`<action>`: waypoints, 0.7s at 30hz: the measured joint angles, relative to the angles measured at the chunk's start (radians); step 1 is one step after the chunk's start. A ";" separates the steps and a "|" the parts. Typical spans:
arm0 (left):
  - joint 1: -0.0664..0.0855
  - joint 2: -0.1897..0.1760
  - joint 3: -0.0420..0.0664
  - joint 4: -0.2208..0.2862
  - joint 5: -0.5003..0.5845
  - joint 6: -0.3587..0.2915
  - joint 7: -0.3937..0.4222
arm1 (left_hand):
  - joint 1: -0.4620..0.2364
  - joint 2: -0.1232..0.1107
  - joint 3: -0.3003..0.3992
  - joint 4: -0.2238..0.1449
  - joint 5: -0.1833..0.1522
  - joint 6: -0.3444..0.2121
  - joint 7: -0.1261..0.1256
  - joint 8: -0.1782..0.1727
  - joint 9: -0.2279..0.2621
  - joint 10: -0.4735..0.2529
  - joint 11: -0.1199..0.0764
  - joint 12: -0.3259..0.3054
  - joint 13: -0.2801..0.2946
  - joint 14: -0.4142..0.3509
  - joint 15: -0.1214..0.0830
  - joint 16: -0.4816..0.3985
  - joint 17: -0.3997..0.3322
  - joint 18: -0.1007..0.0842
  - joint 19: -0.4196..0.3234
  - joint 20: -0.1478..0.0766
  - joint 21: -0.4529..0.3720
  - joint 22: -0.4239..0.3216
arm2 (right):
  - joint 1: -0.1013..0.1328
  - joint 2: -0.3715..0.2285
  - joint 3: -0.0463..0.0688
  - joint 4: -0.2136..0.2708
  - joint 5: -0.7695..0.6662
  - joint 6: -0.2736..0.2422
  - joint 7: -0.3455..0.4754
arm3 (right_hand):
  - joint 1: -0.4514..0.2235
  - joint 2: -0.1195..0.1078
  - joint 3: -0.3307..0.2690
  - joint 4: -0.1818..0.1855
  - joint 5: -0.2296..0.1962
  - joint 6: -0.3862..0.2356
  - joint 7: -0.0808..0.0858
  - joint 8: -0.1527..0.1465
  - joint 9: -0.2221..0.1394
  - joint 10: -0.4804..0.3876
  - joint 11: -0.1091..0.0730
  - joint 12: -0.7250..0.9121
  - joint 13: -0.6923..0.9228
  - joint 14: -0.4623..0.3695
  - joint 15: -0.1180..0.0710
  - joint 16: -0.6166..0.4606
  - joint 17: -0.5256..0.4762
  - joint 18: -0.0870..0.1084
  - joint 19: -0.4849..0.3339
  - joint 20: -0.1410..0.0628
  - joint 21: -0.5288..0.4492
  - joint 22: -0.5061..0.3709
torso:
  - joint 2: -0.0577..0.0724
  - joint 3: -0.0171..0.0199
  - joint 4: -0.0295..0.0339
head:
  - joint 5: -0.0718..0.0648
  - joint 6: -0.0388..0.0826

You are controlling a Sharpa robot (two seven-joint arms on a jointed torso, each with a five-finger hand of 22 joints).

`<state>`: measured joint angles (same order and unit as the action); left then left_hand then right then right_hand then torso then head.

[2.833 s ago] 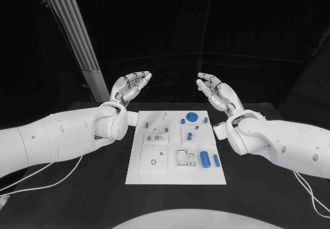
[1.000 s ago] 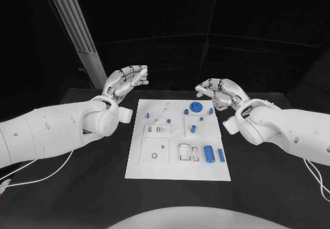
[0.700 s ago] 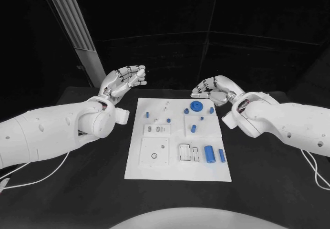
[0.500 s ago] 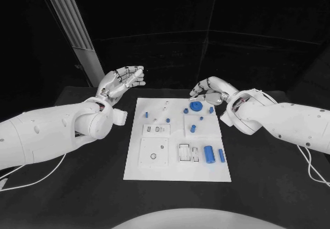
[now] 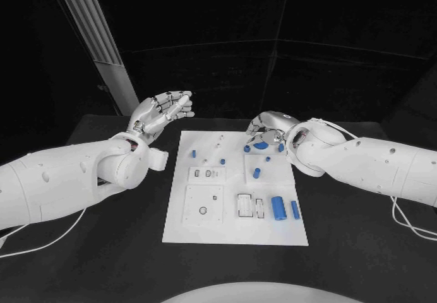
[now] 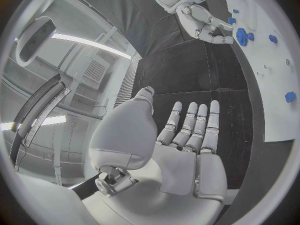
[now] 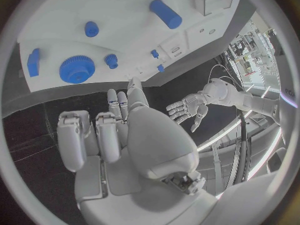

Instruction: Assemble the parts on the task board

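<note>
White board [image 5: 232, 227] flat in the middle of the black table [image 5: 364, 252], long side running away from the robot. Small blue parts on it: a round toothed disc [image 5: 261, 145] at the far right corner, short pegs [image 5: 257, 172] near mid-board, two larger cylinders [image 5: 278, 207] lying side by side toward the near right.

Left hand [image 5: 160, 112] raised above the table beyond the board's far left corner, well clear of the board. Fingers [image 6: 194, 122] straight and close side by side, thumb set apart; nothing held.

Right hand [image 5: 266, 129] low over the board's far right corner, palm down, just above the toothed disc. Fingers [image 7: 94, 135] curled partway in, thumb apart. Right wrist view shows the disc [image 7: 76, 69] beyond the fingertips with a gap between; nothing in the grasp. Contact with the disc: cannot tell from the head view.
</note>
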<state>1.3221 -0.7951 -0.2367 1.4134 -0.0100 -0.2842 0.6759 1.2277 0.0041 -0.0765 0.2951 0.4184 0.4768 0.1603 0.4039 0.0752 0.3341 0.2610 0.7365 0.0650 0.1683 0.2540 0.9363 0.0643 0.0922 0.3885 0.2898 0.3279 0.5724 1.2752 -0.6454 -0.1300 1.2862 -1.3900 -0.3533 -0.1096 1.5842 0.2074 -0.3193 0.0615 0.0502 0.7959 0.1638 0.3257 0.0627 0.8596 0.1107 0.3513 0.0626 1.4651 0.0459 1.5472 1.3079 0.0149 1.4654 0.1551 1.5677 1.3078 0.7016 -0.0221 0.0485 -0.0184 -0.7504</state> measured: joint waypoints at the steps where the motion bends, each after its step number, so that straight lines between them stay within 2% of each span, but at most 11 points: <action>1: 0.001 0.000 0.000 0.000 0.000 0.002 0.000 | 0.000 0.000 0.000 0.000 0.000 0.000 0.000 0.000 0.000 0.000 0.000 0.000 0.000 0.000 0.000 0.000 0.000 0.000 0.000 0.000 0.000 0.000 | 0.000 0.005 0.000 -0.004 -0.016 0.007 -0.008 | 0.004 0.004 0.000 0.000 0.000 -0.002 -0.002 -0.006 0.000 0.000 0.000 -0.005 0.000 0.000 0.000 0.000 0.000 0.000 0.000 0.000 0.000 0.000 | 0.001 -0.0002 0.0005 | 0.000 0.001; 11: 0.004 0.000 0.000 0.000 -0.001 0.017 0.000 | -0.002 0.010 0.000 0.000 0.000 0.000 0.000 0.009 0.000 0.000 0.000 0.000 0.000 0.000 0.000 0.000 0.000 0.000 -0.007 0.000 0.000 -0.001 | 0.000 0.040 0.000 -0.040 -0.111 0.064 -0.059 | 0.008 0.001 -0.003 0.003 0.000 -0.002 -0.002 -0.028 0.000 -0.006 -0.006 -0.018 0.000 0.000 0.000 0.000 0.000 0.000 0.000 0.000 0.000 0.000 | 0.014 -0.0012 0.0058 | -0.005 0.004; 21: 0.005 0.001 0.000 -0.001 -0.002 0.026 0.000 | -0.002 0.010 0.000 0.000 0.000 0.000 0.000 0.009 0.000 0.000 0.000 0.000 0.000 0.000 0.000 0.000 0.000 0.000 -0.007 0.000 0.000 -0.001 | -0.001 0.056 0.000 -0.058 -0.145 0.105 -0.090 | 0.015 -0.003 -0.003 0.003 0.000 0.000 -0.004 -0.036 0.000 -0.007 -0.007 -0.023 0.000 0.004 -0.004 0.000 0.000 0.000 0.004 -0.003 0.000 0.000 | 0.019 -0.0020 0.0073 | -0.005 -0.004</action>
<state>1.3271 -0.7943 -0.2367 1.4125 -0.0116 -0.2578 0.6759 1.2259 0.0136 -0.0765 0.2951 0.4183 0.4769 0.1603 0.4127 0.0751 0.3342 0.2610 0.7364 0.0651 0.1683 0.2540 0.9364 0.0644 0.0920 0.3811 0.2898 0.3279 0.5714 1.2747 -0.5895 -0.1300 1.2284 -1.5348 -0.2481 -0.2000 1.5992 0.2047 -0.3226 0.0648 0.0502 0.7964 0.1602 0.2902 0.0628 0.8521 0.1033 0.3280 0.0627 1.4687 0.0424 1.5471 1.3077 0.0150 1.4689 0.1516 1.5677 1.3076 0.7206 -0.0241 0.0558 -0.0233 -0.7548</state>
